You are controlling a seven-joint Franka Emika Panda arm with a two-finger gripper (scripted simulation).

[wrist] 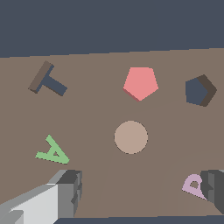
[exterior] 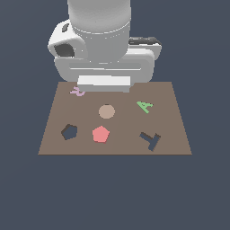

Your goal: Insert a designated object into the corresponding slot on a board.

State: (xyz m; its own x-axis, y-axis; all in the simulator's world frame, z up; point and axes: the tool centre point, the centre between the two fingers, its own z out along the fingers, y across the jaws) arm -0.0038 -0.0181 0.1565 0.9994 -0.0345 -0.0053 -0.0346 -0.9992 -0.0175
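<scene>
The coral-red pentagon piece (exterior: 100, 134) (wrist: 140, 83) lies flat on the brown board (exterior: 170, 117) (wrist: 87, 118), near its front middle. The dark pentagon slot (exterior: 69, 132) (wrist: 200, 90) is just to the piece's left in the exterior view, empty. My gripper (wrist: 142, 192) hangs above the board's far edge, well apart from the piece. Its two fingers (wrist: 70, 186) stand wide apart and hold nothing. In the exterior view the arm's white body (exterior: 103, 45) hides the fingers.
A tan round disc (exterior: 106, 111) (wrist: 131, 137) lies mid-board. A green letter A (exterior: 144, 106) (wrist: 53, 151) sits toward the exterior view's right. A dark T-shaped cutout (exterior: 150, 140) (wrist: 46, 81) is at front right. A small lilac letter piece (exterior: 77, 91) (wrist: 192, 185) lies beside one finger.
</scene>
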